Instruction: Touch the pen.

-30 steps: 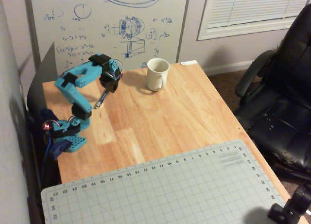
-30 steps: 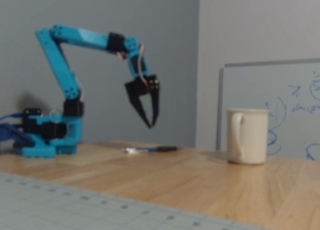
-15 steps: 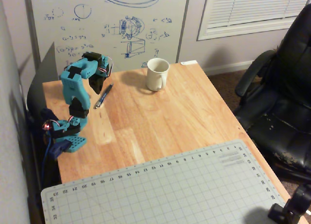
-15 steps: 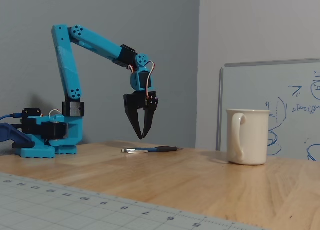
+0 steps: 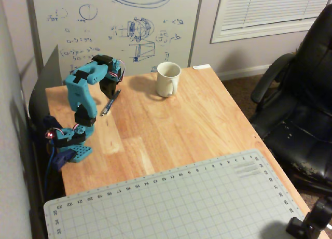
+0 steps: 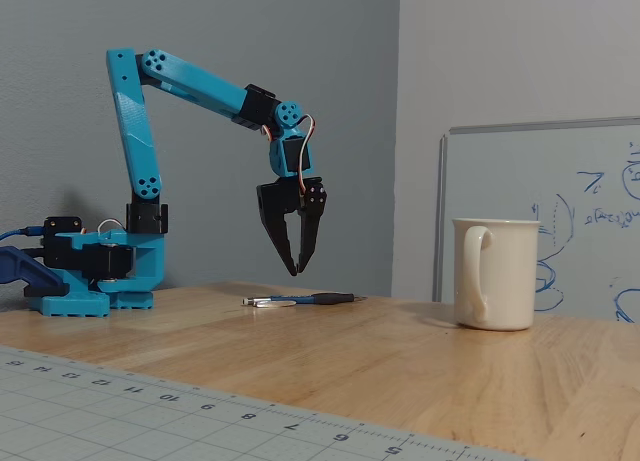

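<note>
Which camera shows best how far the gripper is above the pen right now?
The fixed view: side-on, it shows the gripper hanging above the pen, which lies flat on the table, with a clear gap between them. The overhead view shows the pen's direction on the table, but the gripper overlaps its far end, hiding any height.

The table [image 5: 181,120] is seen to be of smooth, light varnished wood. A glossy white ceramic look is shown by the mug [image 6: 495,273]. The arm [image 6: 135,131] appears moulded in matt blue plastic, the gripper [image 6: 296,269] in black plastic.
</note>
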Controlling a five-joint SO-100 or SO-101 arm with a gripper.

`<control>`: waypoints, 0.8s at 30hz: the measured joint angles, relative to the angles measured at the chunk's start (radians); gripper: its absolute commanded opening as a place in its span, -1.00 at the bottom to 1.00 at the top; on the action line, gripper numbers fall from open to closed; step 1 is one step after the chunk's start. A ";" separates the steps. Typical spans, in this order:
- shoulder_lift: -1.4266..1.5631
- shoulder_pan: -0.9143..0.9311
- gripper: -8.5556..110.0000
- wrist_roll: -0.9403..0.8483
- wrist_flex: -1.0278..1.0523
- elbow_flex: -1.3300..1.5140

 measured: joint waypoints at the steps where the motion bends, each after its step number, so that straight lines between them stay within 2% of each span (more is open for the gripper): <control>1: 0.000 0.000 -0.85 0.000 0.000 0.000; 17: -0.084 -0.002 -0.85 0.000 0.000 0.000; 24: -0.084 0.080 -0.85 0.000 0.000 0.000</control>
